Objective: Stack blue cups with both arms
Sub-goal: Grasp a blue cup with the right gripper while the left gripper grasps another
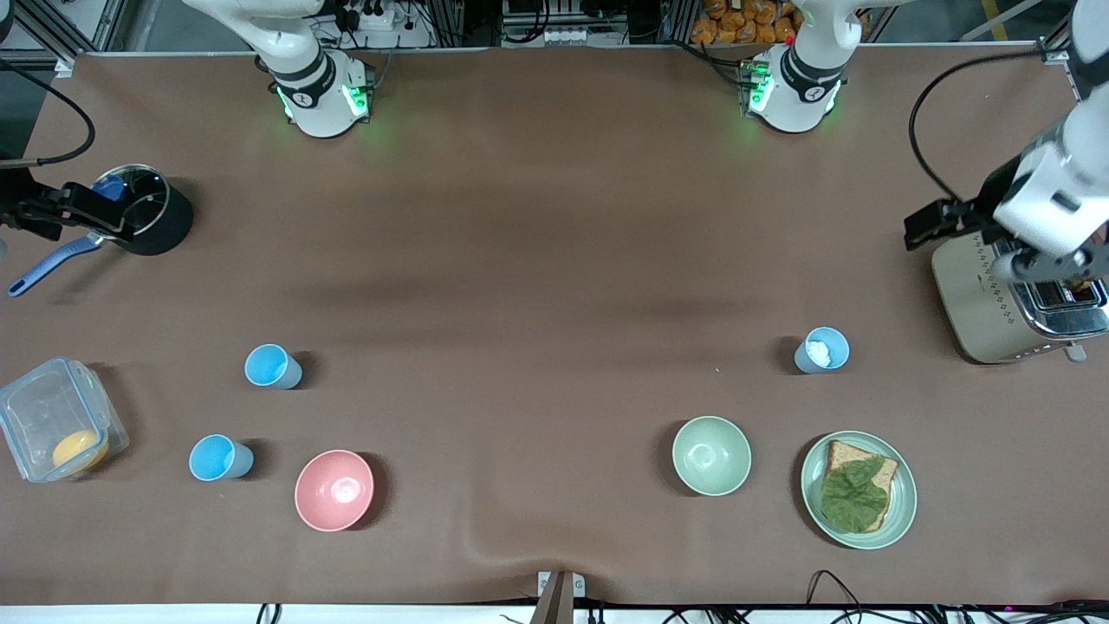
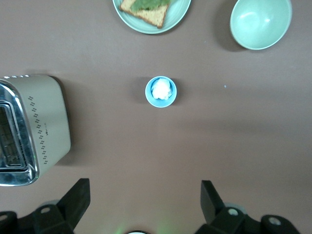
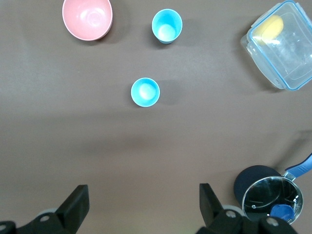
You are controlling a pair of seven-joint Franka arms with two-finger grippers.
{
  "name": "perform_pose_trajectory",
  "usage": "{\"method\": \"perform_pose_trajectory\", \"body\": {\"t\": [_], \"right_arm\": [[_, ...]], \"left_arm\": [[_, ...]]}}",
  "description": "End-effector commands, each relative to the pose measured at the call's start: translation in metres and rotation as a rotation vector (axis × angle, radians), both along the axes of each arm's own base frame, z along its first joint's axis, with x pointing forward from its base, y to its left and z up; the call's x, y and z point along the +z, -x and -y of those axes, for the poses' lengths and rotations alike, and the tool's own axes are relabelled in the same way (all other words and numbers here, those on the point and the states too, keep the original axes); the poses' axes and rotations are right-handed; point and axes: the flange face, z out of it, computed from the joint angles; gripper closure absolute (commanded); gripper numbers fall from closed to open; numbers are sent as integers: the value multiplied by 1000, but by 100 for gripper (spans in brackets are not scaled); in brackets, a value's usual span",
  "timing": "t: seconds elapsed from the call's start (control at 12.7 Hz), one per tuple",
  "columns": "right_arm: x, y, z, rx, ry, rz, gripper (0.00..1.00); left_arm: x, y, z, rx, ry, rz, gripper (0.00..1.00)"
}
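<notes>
Covering the table (image 1: 554, 260) — brown cloth, slightly rumpled.

A pink bowl (image 1: 334, 490) sat upright toward the right arm's end of the table, near the front camera. A clear lidded container (image 1: 57, 419) with something yellow inside lay at that end's edge. Farther from the camera, a black saucepan (image 1: 149, 211) with a glass lid and blue handle stood there too. Toward the left arm's end were a pale green bowl (image 1: 711, 455), a green plate (image 1: 901, 501) carrying leaf-topped bread (image 1: 856, 493), and a beige toaster (image 1: 1009, 299).
</notes>
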Motion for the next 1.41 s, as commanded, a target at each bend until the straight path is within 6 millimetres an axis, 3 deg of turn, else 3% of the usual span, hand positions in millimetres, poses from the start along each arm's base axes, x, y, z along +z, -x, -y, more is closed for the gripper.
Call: {"method": "perform_pose_trajectory", "body": {"t": [0.0, 0.24, 0.47, 0.55, 0.63, 0.71, 0.79, 0.94, 1.1, 1.34], "right_arm": [[-13, -10, 12, -10, -4, -13, 0], [-78, -53, -1, 15, -11, -37, 0], [-124, -72, 2, 19, 10, -80, 0], [-152, -84, 2, 32, 34, -87, 0], [-190, -100, -18, 74, 59, -87, 0], [-216, -109, -37, 94, 55, -83, 0], [-231, -111, -26, 71, 51, -103, 0], [-260, -113, -30, 77, 49, -138, 0], [-292, -123, -18, 60, 49, -107, 0], [-345, -122, -1, 36, 39, -163, 0]], "left_arm": [[-49, -16, -7, -15, -8, -37, 0], [-110, -19, -3, -23, -2, -8, 0], [-176, -10, 0, -31, 8, 41, 0], [-193, -8, -4, -27, 11, 49, 0], [-213, -9, -9, -18, 16, 42, 0], [-227, -12, -14, -9, 21, 39, 0], [-240, -14, -17, -8, 26, 33, 0], [-258, -17, -20, -25, 3, 21, 0], [-279, -20, -22, -18, 11, 18, 3], [-306, -24, -32, -1, 24, 17, 12]]}}
